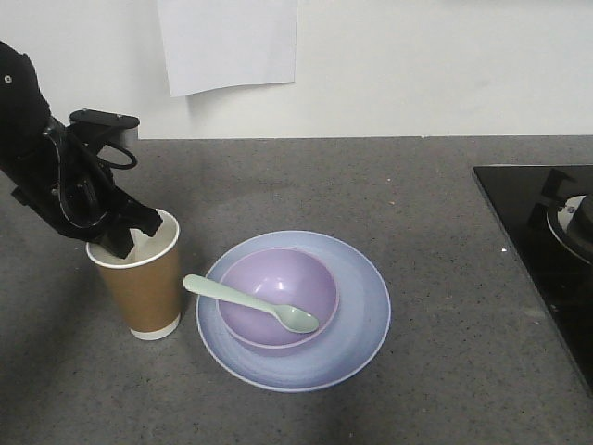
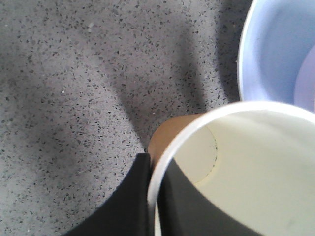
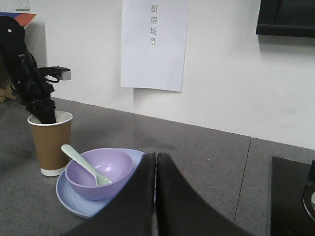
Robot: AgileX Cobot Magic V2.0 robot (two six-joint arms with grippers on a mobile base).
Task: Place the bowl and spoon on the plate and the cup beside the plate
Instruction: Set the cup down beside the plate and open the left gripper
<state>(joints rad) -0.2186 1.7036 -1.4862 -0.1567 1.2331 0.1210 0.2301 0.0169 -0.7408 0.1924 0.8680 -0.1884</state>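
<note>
The left gripper [image 1: 125, 236] pinches the cup [image 1: 141, 283] by its rim, one finger inside, one outside. The cup stands just left of the plate [image 1: 366, 320], which carries the bowl [image 1: 278, 297] and spoon [image 1: 250, 304]. The right gripper [image 3: 156, 167] shows its fingers pressed together, holding nothing.

Sitting on the grey counter [image 1: 371, 185] are one cup [image 1: 144, 283], one plate [image 1: 357, 324], one bowl [image 1: 278, 297] and one spoon [image 1: 250, 304], the cup standing at nine o'clock from the plate. One sheet of paper [image 1: 227, 42] is hanging on the wall at twelve o'clock, and one black cooktop [image 1: 542, 250] is lying at three o'clock.
</note>
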